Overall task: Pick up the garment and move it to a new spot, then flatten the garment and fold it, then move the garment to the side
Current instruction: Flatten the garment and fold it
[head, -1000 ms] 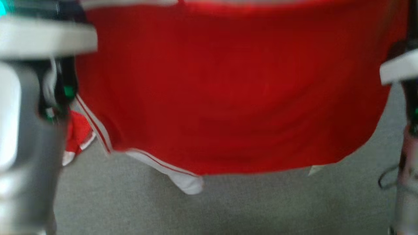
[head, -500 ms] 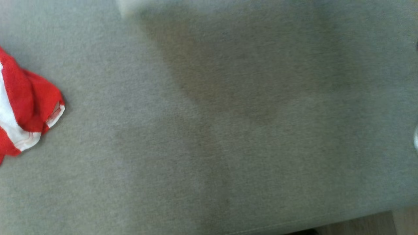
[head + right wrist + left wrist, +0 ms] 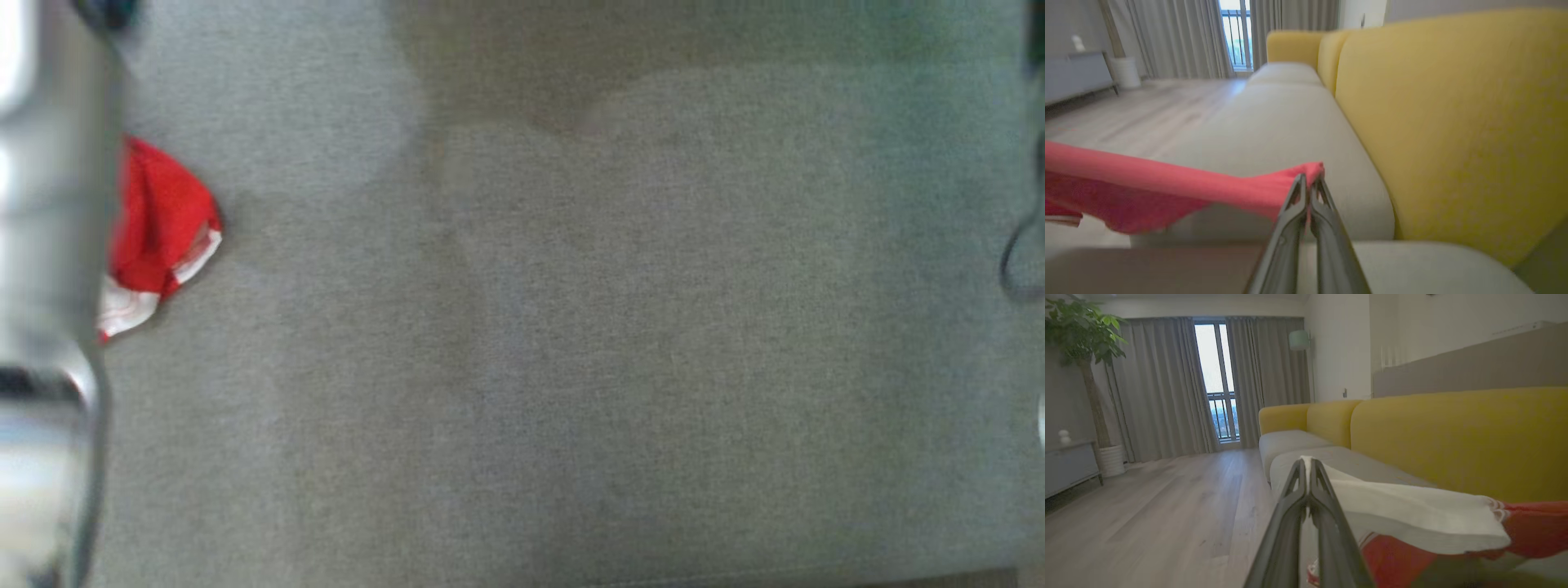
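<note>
**Q:** At the tips of each gripper, what is held, and how wide do the jaws stand?

**A:** On the left gripper the jaws are pressed together. They pinch the white hem of the garment, which trails toward 4 o'clock, white giving way to red. On the right gripper the jaws are likewise pressed together, nipping a red corner. From there the cloth stretches toward 9 o'clock, raised above the grey seat.

**Q:** How many of each thing?

**A:** Two grippers hold one garment, gripped at two points. There is one sofa, with a yellow back and a grey seat.

In the head view, one bunch of red-and-white cloth lies on the seat at 9 o'clock, just beside one blurred pale forearm. That bunch does not belong to the held garment.

The left wrist view shows one potted plant at 10 o'clock and one lamp at 12 o'clock.
</note>
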You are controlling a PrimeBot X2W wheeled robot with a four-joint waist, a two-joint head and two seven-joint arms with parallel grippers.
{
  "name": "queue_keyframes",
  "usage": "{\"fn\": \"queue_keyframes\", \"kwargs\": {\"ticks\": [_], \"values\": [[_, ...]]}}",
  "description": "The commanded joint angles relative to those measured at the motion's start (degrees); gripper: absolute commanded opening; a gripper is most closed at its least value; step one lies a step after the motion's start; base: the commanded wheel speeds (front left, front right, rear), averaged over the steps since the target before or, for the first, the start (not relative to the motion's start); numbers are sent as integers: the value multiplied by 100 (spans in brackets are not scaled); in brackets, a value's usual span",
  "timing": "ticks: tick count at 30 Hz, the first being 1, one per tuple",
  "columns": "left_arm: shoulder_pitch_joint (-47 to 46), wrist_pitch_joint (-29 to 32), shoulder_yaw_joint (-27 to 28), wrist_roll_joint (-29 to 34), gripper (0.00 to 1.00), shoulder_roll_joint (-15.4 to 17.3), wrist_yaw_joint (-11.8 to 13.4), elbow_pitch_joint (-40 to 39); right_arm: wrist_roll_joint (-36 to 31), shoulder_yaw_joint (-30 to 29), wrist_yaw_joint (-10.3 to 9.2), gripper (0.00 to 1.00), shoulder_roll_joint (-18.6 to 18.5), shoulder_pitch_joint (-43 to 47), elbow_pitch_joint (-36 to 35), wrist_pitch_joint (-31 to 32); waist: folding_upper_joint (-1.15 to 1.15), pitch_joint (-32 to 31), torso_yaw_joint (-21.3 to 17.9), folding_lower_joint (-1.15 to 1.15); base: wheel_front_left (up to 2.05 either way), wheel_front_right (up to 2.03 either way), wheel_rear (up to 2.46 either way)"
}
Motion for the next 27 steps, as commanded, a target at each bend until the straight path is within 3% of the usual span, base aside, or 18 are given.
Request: {"fn": "queue_keyframes", "kwargs": {"ticks": [1,7,10,17,27], "values": [[151,-46,-11,-40,0,284,-33,-133,83,171,-4,0,-81,97,-37,75,0,-114,75,-1,0,0,0],[1556,-51,-466,-239,0,472,-78,-238,602,1129,-4,0,-296,869,357,596,0,-496,136,-1,0,0,0],[2294,96,-839,-548,0,733,-81,-584,997,1713,-4,0,-395,1237,277,958,0,-721,85,-1,0,0,0],[3649,547,-1270,-1058,0,1483,-82,-1748,2153,3019,-4,0,-1035,2200,-546,1784,0,-1142,90,-1,0,0,0],[5077,1397,-1481,-1475,0,2050,51,-3396,3402,4012,-4,0,-2007,3128,-1686,2449,0,-1677,105,-1,0,0,0]]}}
